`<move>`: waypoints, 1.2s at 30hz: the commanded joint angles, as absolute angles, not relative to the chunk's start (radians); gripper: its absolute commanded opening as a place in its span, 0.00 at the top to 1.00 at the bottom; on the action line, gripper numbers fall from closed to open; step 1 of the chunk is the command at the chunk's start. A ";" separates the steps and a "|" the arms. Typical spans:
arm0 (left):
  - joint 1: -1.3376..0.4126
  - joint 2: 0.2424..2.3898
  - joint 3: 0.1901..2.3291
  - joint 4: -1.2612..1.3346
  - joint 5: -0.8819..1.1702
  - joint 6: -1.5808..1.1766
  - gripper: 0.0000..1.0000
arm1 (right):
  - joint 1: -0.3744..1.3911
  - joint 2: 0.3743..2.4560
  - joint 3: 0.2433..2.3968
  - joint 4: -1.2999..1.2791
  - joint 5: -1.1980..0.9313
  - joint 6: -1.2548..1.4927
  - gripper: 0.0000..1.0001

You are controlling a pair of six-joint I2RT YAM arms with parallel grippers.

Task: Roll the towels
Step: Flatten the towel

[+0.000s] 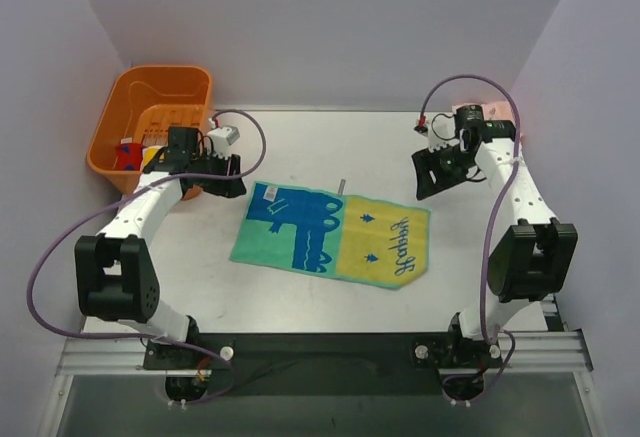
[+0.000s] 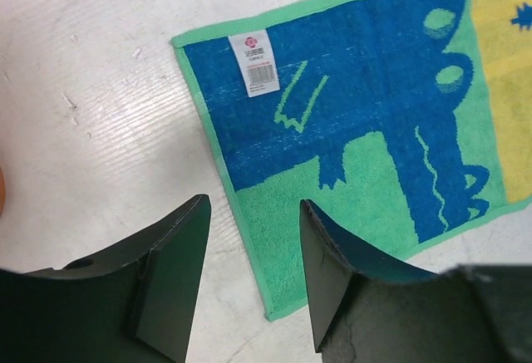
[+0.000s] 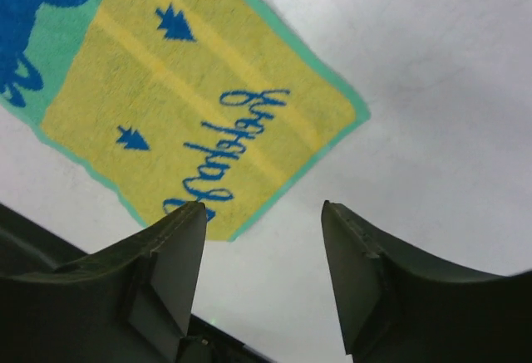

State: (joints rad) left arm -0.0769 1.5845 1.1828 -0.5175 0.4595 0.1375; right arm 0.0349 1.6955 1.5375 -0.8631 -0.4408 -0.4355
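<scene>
One towel (image 1: 330,235) lies flat and unrolled in the middle of the table, its left half green and blue, its right half yellow with blue script. A pale pink towel (image 1: 492,113) shows at the back right, mostly hidden behind the right arm. My left gripper (image 1: 232,172) is open and empty above the towel's far left corner. In the left wrist view the left gripper (image 2: 253,205) hovers over the towel's (image 2: 366,89) green edge. My right gripper (image 1: 428,172) is open and empty off the far right corner. In the right wrist view the right gripper (image 3: 263,207) is beside the yellow end (image 3: 191,105).
An orange basket (image 1: 120,117) with small items stands at the back left, just behind the left gripper. A white label (image 2: 259,64) is sewn near the towel's corner. Grey walls close in the table on three sides.
</scene>
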 commanded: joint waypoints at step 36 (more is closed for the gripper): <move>-0.664 1.655 1.204 -0.537 0.433 0.382 0.53 | -0.026 2.020 1.407 -0.940 -0.592 -0.210 0.64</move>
State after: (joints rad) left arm -0.6727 1.6451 1.1675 -0.5896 0.4629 0.3969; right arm -0.0246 1.9434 1.2709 -0.9699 -0.6189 -0.2821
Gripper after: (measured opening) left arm 0.475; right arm 0.369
